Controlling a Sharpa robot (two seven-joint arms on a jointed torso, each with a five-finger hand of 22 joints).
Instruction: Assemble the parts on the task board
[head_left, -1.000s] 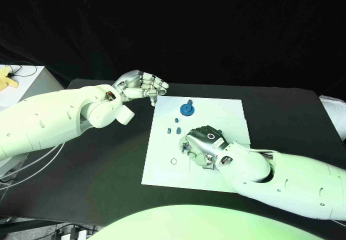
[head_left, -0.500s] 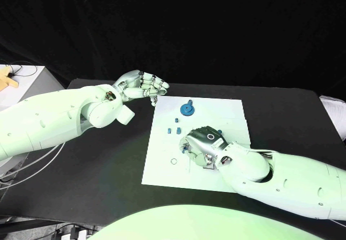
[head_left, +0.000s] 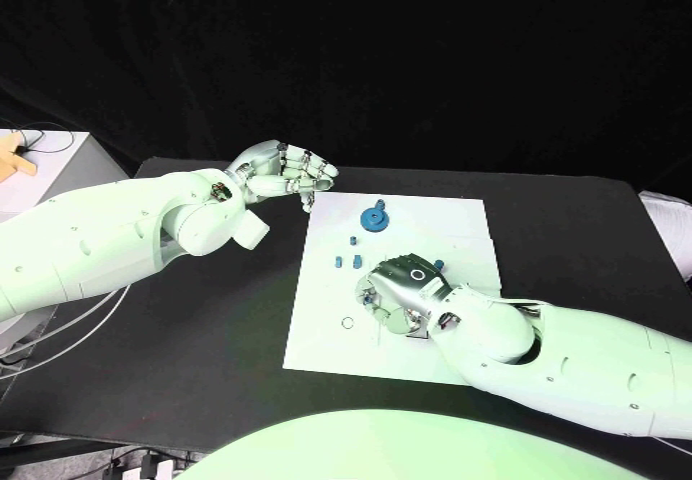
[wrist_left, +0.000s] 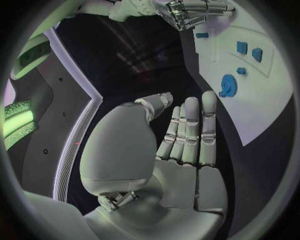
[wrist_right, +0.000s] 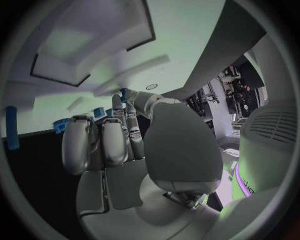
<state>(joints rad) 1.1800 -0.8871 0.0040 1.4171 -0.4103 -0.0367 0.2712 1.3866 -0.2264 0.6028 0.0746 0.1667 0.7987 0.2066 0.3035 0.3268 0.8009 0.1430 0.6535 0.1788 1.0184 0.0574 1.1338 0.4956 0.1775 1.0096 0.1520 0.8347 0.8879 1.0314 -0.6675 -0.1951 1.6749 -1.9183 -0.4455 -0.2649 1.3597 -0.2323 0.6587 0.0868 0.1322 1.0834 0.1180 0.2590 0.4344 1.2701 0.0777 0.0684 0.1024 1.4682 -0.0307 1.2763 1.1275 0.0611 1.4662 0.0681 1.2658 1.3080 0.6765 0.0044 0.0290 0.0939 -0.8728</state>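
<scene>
— On the task board (head_left: 325, 340), what are we seeing?
— Blue parts (head_left: 375, 216) lying beyond our right hand (head_left: 401, 292), which is hovering, grip unclear; our left hand (head_left: 283, 170) is hovering clenched, empty, off-board.

Matt white task board (head_left: 433, 225), blue plastic-looking parts (head_left: 375, 216), matt black table (head_left: 216, 330), glossy silver metal-look right hand.

Gear (head_left: 375, 217) on task board (head_left: 325, 340) far end; pegs (head_left: 346, 262) nearer.

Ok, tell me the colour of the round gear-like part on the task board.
Blue; the gear-like part shows best in the head view.
</scene>
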